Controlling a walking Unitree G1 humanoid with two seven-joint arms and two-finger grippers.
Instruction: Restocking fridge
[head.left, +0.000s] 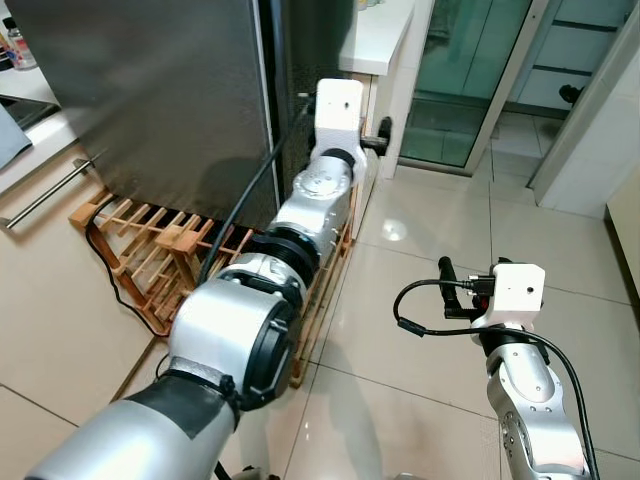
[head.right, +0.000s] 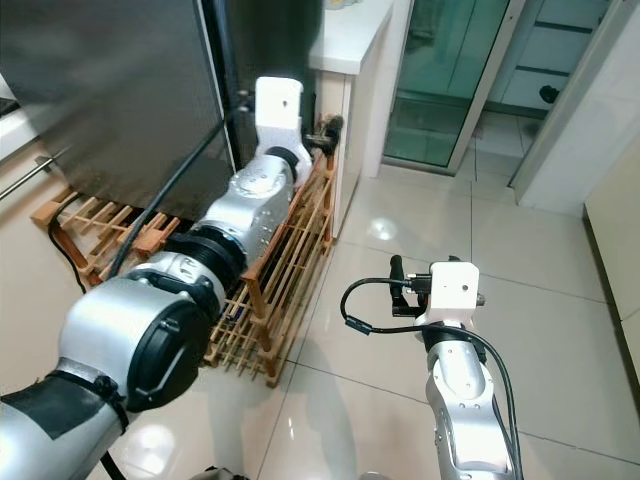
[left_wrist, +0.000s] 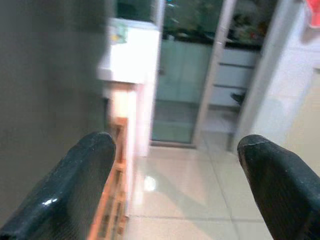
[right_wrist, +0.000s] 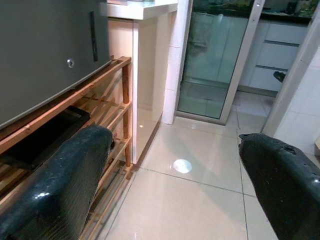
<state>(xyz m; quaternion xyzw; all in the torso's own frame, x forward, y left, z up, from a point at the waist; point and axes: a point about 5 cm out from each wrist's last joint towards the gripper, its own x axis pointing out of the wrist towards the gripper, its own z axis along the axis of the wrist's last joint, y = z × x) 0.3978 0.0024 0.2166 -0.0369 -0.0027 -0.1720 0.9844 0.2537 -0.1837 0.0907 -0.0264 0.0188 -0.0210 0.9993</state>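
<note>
Glossy pale floor tiles (head.left: 420, 260) are recorded throughout, with a glass sliding door (head.left: 470, 70) at the far side and a white counter (head.left: 375, 35) beside it. Fridge (head.left: 160, 100): a tall dark grey appliance, shut, standing at the robot's left front, its front edge next to the counter's side. A low wooden slatted rack (head.left: 150, 250) is set beneath the fridge, which stands on it, with a black cable (head.left: 110, 285) trailing over the slats. Left gripper (left_wrist: 175, 190): extended forward near the fridge's front edge, fingers (left_wrist: 75, 185) spread wide, nothing held. Right gripper (right_wrist: 175, 190): held lower over the tiles, well apart from the fridge, fingers (right_wrist: 55, 175) likewise spread wide and empty. No stock items are seen. The door is judged heavy, rigid and smooth-faced, likely slippery on the flat panel; hold is best taken at its vertical free edge or any recess there, though no handle can be made out. A firm, steady pull is judged necessary.
</note>
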